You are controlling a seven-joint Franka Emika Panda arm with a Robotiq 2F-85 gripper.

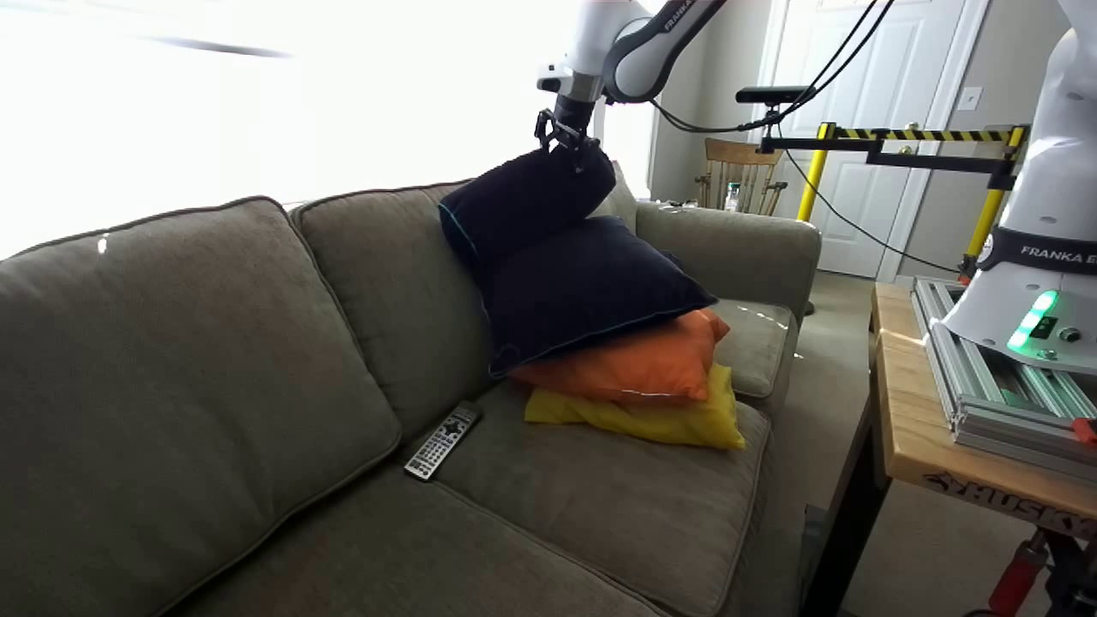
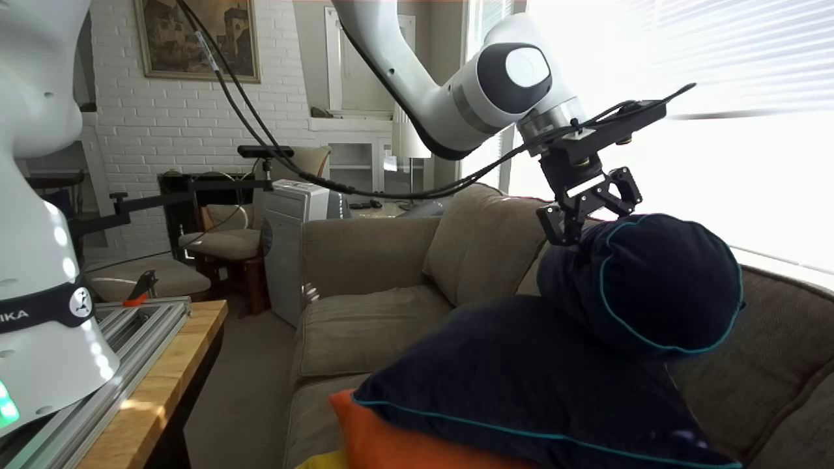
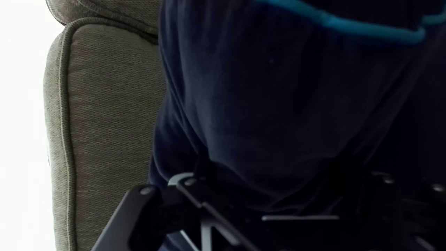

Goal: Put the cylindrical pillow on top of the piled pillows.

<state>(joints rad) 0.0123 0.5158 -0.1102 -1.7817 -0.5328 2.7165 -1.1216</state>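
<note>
A gripper point(image 1: 564, 151) is letting go of the navy tube pillow point(image 1: 518, 206), set at the back of the piled cushions point(image 1: 600, 300), probably so it isn't rolling down their slope.

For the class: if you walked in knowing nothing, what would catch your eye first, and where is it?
Probably the bright orange cushion and yellow cushion, under the flat navy cushion on the grey sofa. Next comes the white robot arm overhead, its gripper against the navy bolster above them. Behind the sofa, the window glares white.
</note>
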